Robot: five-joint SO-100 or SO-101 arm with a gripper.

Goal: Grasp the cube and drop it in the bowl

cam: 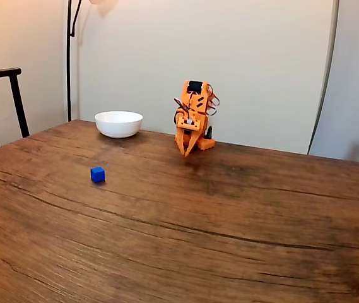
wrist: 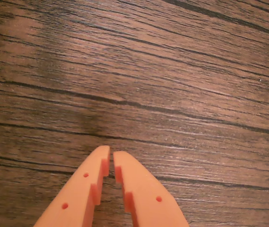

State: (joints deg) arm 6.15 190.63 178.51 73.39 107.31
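Your gripper (wrist: pixel 111 153) has its fingers nearly together, holding nothing, above bare table (cam: pixel 229 240). The cube (cam: pixel 98 174) sits well apart from it, with the bowl (cam: pixel 118 124) near the table's far edge.

Illumination is warm and moderate in both views, with a yellowish cast. In the fixed view the wall (cam: pixel 261 63) is unevenly lit; the counter (cam: pixel 229 240) carries soft, diffuse shadows, darkest just right of the arm's base, and the bowl (cam: pixel 118 123) shows no harsh glare. The cube (cam: pixel 98 174) casts little shadow. Focus is acceptable, with mild softness overall. In the wrist view a pale sheen crosses the upper left of the wood; the gripper (wrist: pixel 111 152) appears slightly soft and overexposed, casting a faint dark patch ahead.
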